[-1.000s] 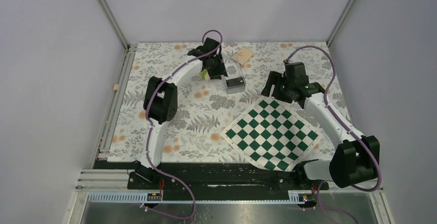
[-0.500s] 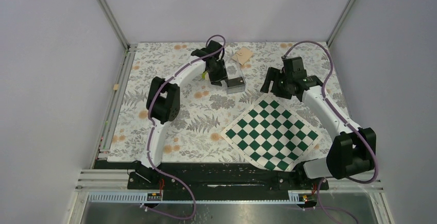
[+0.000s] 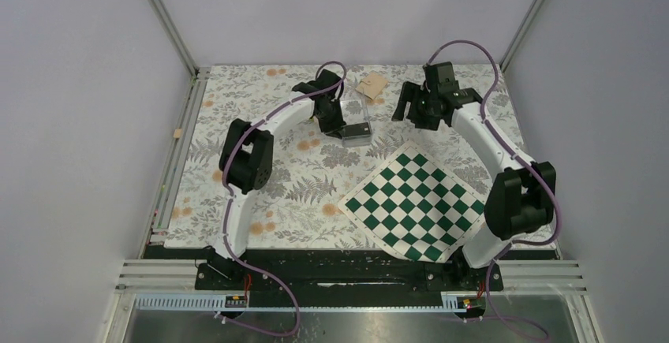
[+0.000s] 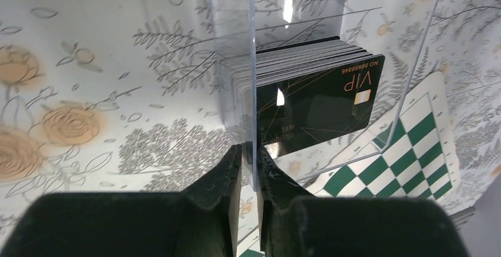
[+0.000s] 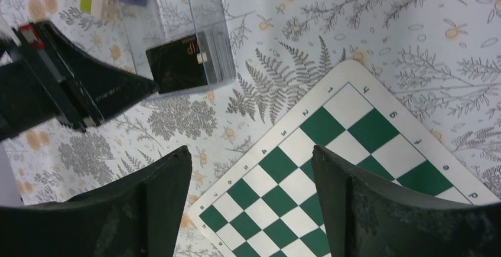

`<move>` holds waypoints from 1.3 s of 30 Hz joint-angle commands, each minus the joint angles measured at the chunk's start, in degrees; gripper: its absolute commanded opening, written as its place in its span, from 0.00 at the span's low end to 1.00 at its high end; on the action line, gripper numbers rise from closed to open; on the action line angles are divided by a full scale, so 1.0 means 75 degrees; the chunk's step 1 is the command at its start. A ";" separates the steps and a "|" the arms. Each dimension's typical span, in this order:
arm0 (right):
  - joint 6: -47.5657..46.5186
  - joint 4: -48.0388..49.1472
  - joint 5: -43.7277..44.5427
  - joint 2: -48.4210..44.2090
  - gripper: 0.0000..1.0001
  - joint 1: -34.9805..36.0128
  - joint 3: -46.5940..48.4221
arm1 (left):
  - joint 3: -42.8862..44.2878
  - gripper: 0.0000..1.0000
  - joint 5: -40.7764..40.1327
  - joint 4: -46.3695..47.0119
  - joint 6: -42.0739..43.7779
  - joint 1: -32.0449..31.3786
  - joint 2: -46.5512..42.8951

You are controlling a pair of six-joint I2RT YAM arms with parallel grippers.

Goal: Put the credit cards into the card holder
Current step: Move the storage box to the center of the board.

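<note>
Two arms over one flowery worktop [image 3: 260,193], and it's early days in the job. The biggest thing down there is the green-and-white checkerboard [image 3: 414,205], lying idle at the near right. Beyond its far corner stands the clear case [image 3: 359,128], and the left pincer [image 4: 249,150] has nipped down narrow onto one thin wall of it, a finger on each side of the plastic. The right pincer [image 5: 251,159] hangs wide with nothing between its fingers, looking down on the case and the board's corner.

Further back lies the card holder [image 3: 371,85], tan side up, alone and untouched, well apart from both pincers; I can't tell from here whether it's folded shut. The credit cards [image 4: 319,100] are all in the case, a black stack on edge. None has reached the wallet.

So the step, as I read it: steady the case so a card can be drawn. Next, I'd say, the free pincer must come down on the stack and pinch one thin edge without dragging its neighbours.

Against a second ago, the left pincer was half open beside the case and has since slid across and closed. The right arm has swung from over the board's far corner towards the back, nearer the holder.
</note>
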 commanded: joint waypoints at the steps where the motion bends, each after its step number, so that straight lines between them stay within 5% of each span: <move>1: 0.0045 -0.0309 -0.0083 0.0590 0.81 0.0047 0.1022 | -0.0495 0.09 -0.0626 -0.0158 0.0371 0.0067 -0.0713; 19: 0.1865 -0.0627 -0.1128 0.4518 0.76 -0.0088 0.5239 | -0.3558 0.13 -0.0737 0.0179 0.1221 0.0049 -0.2866; 24: 0.2650 -0.0701 -0.1459 0.5480 0.74 -0.0299 0.6236 | -0.4095 0.39 -0.0617 0.0499 0.1398 0.0051 -0.3397; 39: 0.4659 -0.0888 -0.1989 0.7504 0.66 -0.0790 0.8163 | -0.6019 0.63 0.1292 0.2563 0.1094 0.0037 -0.5616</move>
